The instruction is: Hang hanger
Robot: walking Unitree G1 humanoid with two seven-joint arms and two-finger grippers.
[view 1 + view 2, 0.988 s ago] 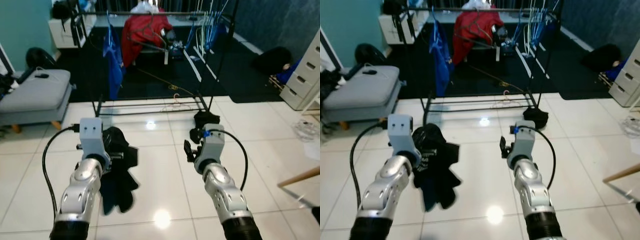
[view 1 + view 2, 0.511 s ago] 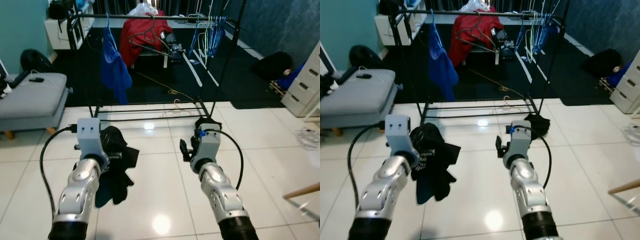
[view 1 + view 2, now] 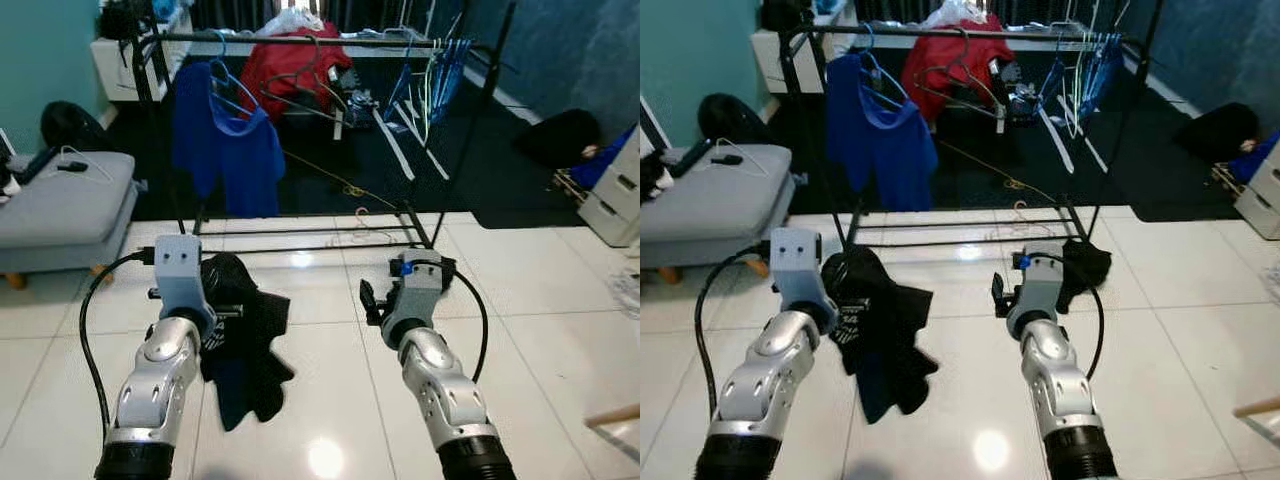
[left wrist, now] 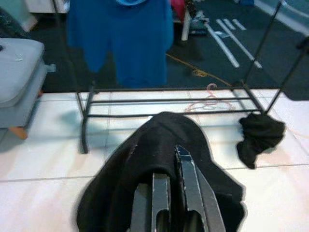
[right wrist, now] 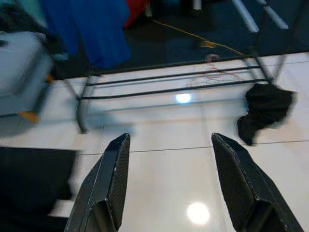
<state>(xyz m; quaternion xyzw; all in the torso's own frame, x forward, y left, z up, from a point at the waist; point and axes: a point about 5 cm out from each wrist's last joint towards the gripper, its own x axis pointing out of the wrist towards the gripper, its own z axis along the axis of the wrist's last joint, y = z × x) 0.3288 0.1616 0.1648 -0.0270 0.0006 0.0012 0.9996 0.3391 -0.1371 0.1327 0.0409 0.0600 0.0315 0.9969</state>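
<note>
Left wrist view: the left gripper [image 4: 169,193] has its fingers closed on a black garment [image 4: 164,145], crumpled and draped over them, hanging dark and limp above the white tile floor [image 3: 320,400]. The right gripper [image 5: 174,188] is spread wide with nothing between its fingers. A clothes rack [image 3: 300,40] carrying a blue shirt [image 3: 225,135] stands ahead, and a thin hanger [image 3: 362,225] lies on the floor at its base.
</note>
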